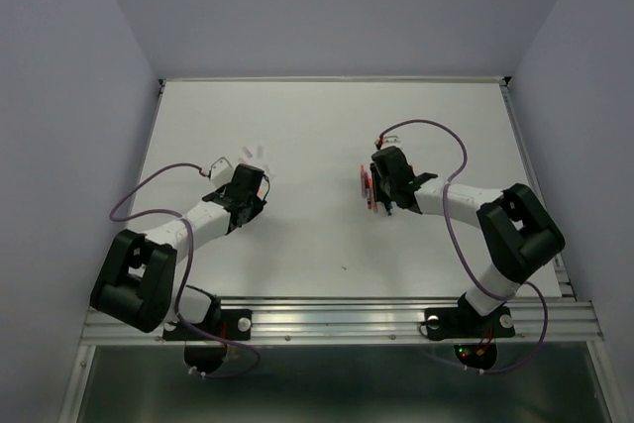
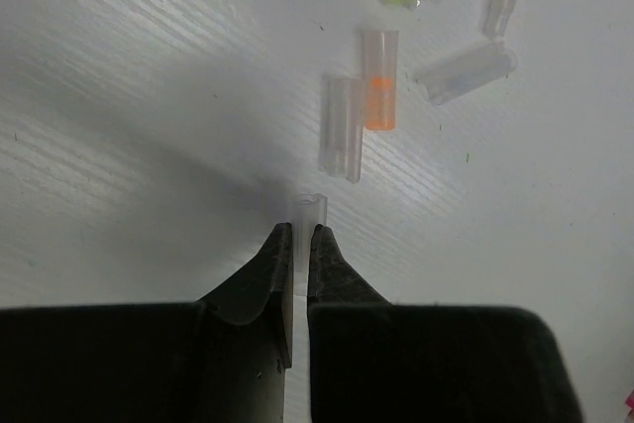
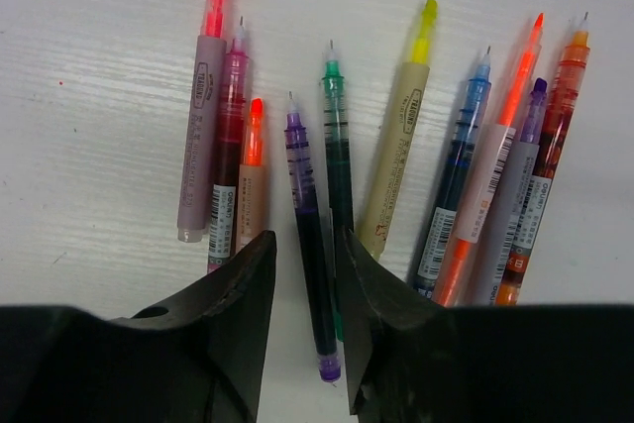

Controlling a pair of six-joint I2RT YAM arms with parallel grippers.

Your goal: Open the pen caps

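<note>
Table [image 1: 317, 126]: white, matte, with a fine streaked grain that shows in the close views; it fills the middle of the top view.
Back wall [image 1: 327, 7]: plain pale lavender-grey, at 12 o'clock.
Left wall [image 1: 59, 126]: same pale tone, at 9 o'clock, meeting the table's edge.
Right wall [image 1: 594, 96]: same tone, at 3 o'clock.
Front rail [image 1: 337, 316]: grooved silver aluminium, along the table's edge at 6 o'clock.
Side strip [image 1: 540, 185]: thin metal edging at 3 o'clock.
Below the rail [image 1: 337, 383]: dark greenish surface, details unclear.
Light: even and diffuse, with soft grey shadows.
</note>
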